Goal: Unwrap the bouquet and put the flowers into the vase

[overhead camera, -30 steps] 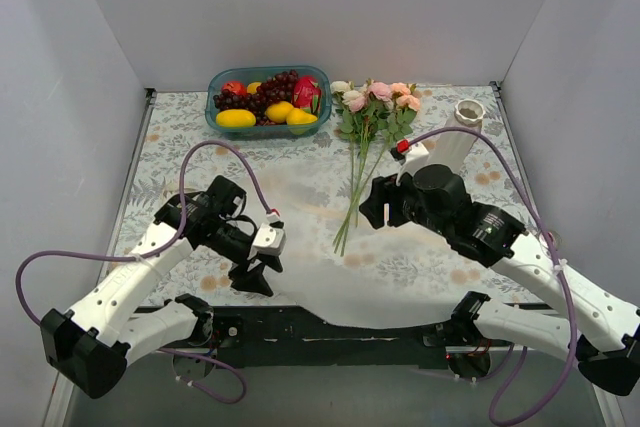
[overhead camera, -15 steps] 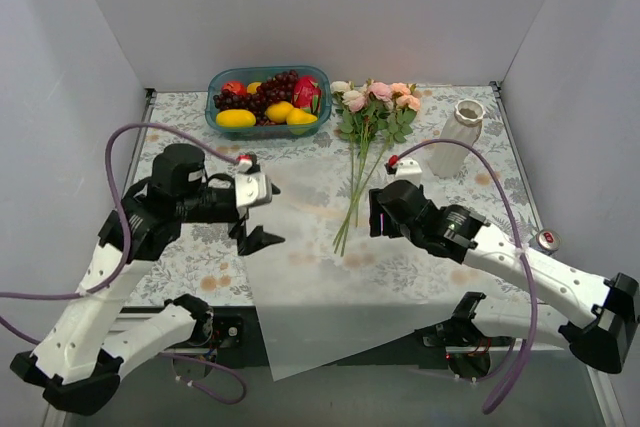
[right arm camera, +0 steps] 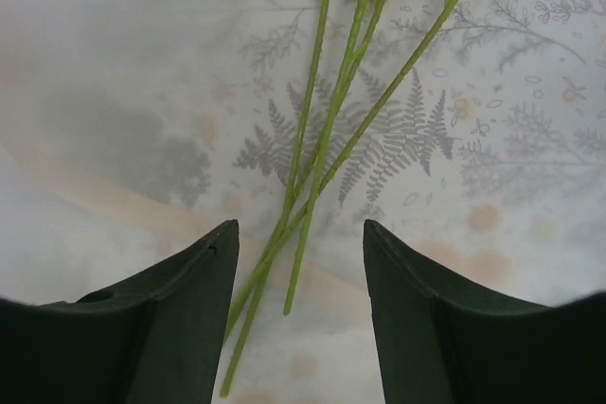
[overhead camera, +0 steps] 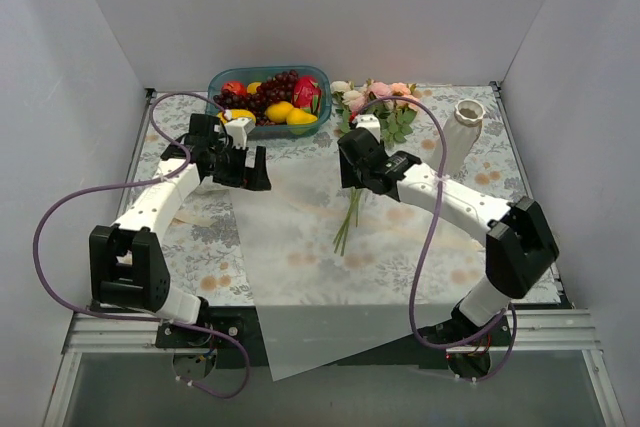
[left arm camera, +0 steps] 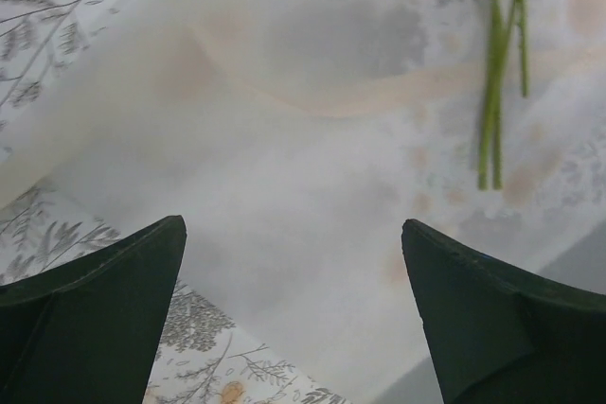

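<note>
The bouquet is undone: the flowers lie loose on the table, pink, peach and cream blooms at the back, green stems running forward onto the flat white wrapping paper. A cream ribbon shows through the paper. The white ribbed vase stands upright at the back right, with nothing in it. My right gripper hovers open above the lower stems, touching nothing. My left gripper is open wide over the paper's left part, holding nothing.
A blue bowl of fruit sits at the back, just behind my left gripper. The paper sheet hangs over the table's front edge. Grey walls close in the left, right and back sides.
My left arm has swung from the front to the back left and opened wide, and the paper now lies flat. My right arm has moved back and left over the stems, its jaws a little narrower.
</note>
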